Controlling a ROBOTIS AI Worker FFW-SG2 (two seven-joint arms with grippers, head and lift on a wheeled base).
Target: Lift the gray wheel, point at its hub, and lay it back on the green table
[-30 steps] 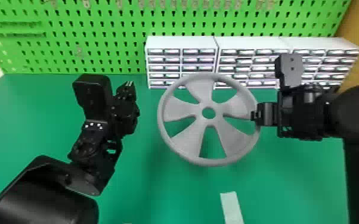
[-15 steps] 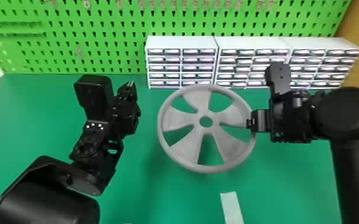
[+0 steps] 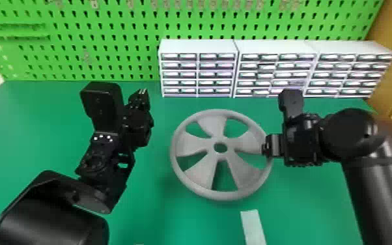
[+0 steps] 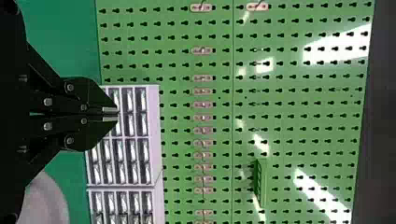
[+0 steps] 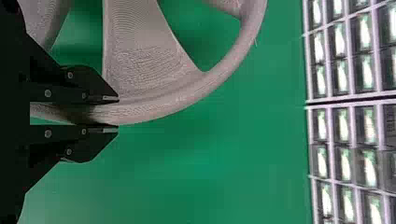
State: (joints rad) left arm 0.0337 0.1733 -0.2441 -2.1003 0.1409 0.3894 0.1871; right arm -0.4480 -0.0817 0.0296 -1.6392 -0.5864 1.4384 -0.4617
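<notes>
- While R gripper (image 3: 265, 149) clamps 1 gray wheel (image 3: 190, 145) by rim, L gripper (image 3: 143, 92) is closed.
- Wheel over green table (image 3: 26, 130); 5 spokes (image 3: 211, 125), 1 hub (image 3: 220, 156).
- Behind: 3 wht. drawer units (image 3: 276, 47), 1 grn. pegboard (image 3: 107, 42).

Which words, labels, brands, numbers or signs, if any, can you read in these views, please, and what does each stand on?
None can be read.
Drawer units: any marks on the drawer fronts are too small or blurred to read.
Tags on the green pegboard: too small to tell if they bear print.
Gray wheel and pale strip: no legible text.
</notes>
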